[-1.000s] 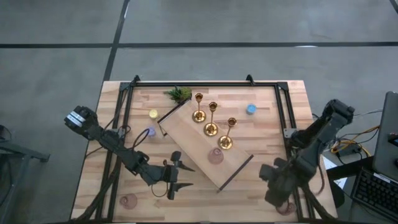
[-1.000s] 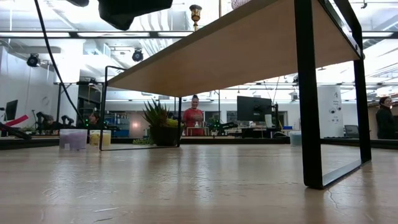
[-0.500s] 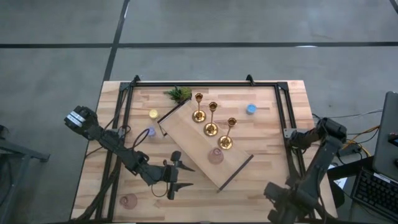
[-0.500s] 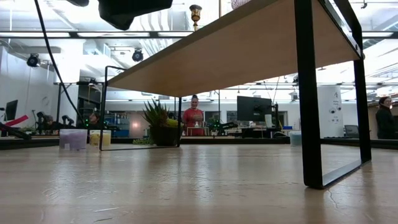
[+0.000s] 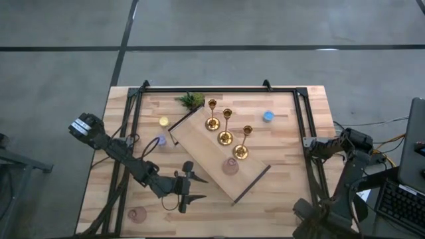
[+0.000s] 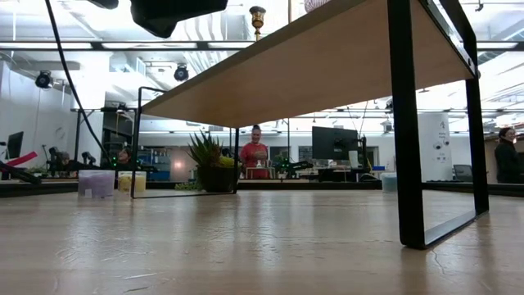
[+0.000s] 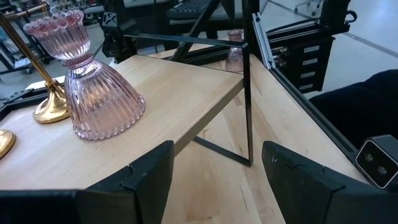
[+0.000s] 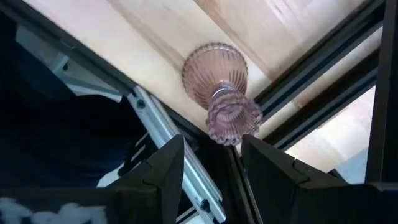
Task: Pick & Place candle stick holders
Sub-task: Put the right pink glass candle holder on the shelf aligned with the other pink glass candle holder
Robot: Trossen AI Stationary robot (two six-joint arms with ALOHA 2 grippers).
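Note:
Three gold candlestick holders [image 5: 226, 136] stand on a raised wooden shelf [image 5: 206, 149] in the middle of the table, with a pink glass holder [image 5: 230, 166] on the shelf's near part. Another pink glass holder [image 5: 137, 214] stands on the table at the near left. A third pink glass holder [image 8: 221, 93] stands upright at the table's near right corner, beside the black frame. My right gripper [image 8: 211, 149] hangs open above it, pointing down, without touching it. My left gripper [image 5: 183, 192] waits open just off the shelf's near left side, level with the shelf's glass holder [image 7: 93, 93].
A black metal frame [image 5: 302, 126] runs round the table. A green plant sprig [image 5: 190, 100] and yellow [image 5: 163, 121], purple [image 5: 159, 141] and blue [image 5: 267, 116] tealights lie on the table around the shelf. The shelf's black leg [image 6: 407, 123] stands close in the low view. People are in the room beyond.
My right arm has swung toward the table's near right corner and its wrist has rolled, so the gripper now points down over that corner. The left arm and all the holders have kept still.

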